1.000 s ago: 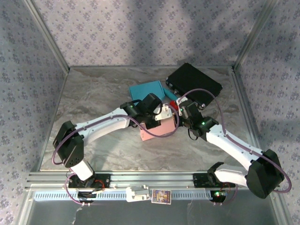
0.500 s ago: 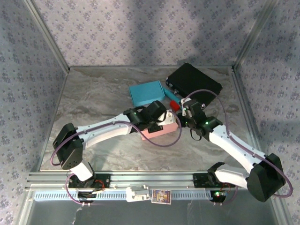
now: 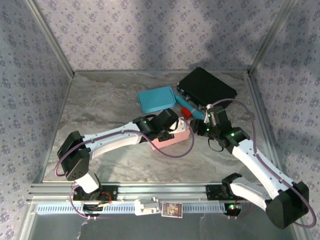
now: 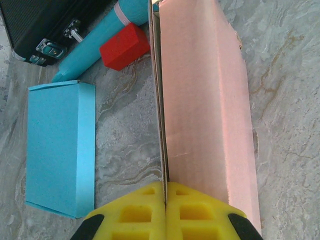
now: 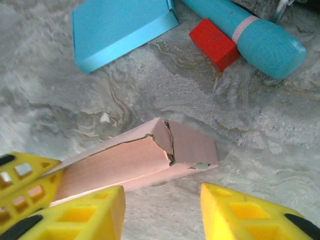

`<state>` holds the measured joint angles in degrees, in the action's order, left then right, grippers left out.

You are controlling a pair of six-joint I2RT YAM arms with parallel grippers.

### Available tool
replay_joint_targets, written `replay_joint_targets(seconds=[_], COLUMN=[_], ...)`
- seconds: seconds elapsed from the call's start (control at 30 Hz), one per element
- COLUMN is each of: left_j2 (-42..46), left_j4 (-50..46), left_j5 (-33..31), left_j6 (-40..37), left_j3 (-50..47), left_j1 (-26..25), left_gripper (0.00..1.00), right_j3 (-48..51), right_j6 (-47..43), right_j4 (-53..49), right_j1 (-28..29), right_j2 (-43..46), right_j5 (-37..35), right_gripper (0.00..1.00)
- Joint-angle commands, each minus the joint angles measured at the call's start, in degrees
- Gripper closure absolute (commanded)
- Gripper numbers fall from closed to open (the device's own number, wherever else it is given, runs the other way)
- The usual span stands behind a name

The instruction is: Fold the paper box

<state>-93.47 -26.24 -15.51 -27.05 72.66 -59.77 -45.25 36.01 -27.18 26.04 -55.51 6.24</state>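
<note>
Top external: one pink paper box [image 3: 172, 139], one blue box [image 3: 156, 99], one black case [image 3: 207, 89]

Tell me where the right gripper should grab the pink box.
Probably the free end, where the flaps gape, pinched across its narrow sides from above. The pink box is held up, the left gripper is shut on its other end, and the right gripper hangs open over the free one.
</note>
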Motion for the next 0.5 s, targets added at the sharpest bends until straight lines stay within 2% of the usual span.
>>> replay_joint_targets(seconds=[0.0, 0.1, 0.23, 0.33, 0.47], left_j2=[-2.3, -2.2, -2.2, -2.3, -2.6], left_j4=[-5.5, -5.6, -5.2, -4.8, -4.7], left_j5=[0.6, 0.4, -0.5, -1.5, -2.4], left_j6=[-1.3, -1.8, -2.4, -2.8, -2.8], left_j3=[-1.4, -1.6, -2.1, -2.4, -2.4], left_j1=[-0.5, -0.7, -1.1, -1.3, -1.5], left_gripper=[0.99, 0.99, 0.99, 0.99, 0.99], right_j3=[-1.7, -3.7, -8.2, -9.3, -12.3], right_j6=[14.2, 27.4, 41.1, 47.3, 50.9], right_j4=[-3.4, -6.8, -10.5, -5.3, -6.6], right_j1=[-1.6, -2.3, -1.6, -1.3, -1.5], right_j2=[1.9, -0.6, -6.8, -9.6, -13.7], right_j5=[0.2, -0.1, 1.8, 4.0, 6.4], right_gripper=[0.44, 0.37, 0.35, 0.34, 0.33])
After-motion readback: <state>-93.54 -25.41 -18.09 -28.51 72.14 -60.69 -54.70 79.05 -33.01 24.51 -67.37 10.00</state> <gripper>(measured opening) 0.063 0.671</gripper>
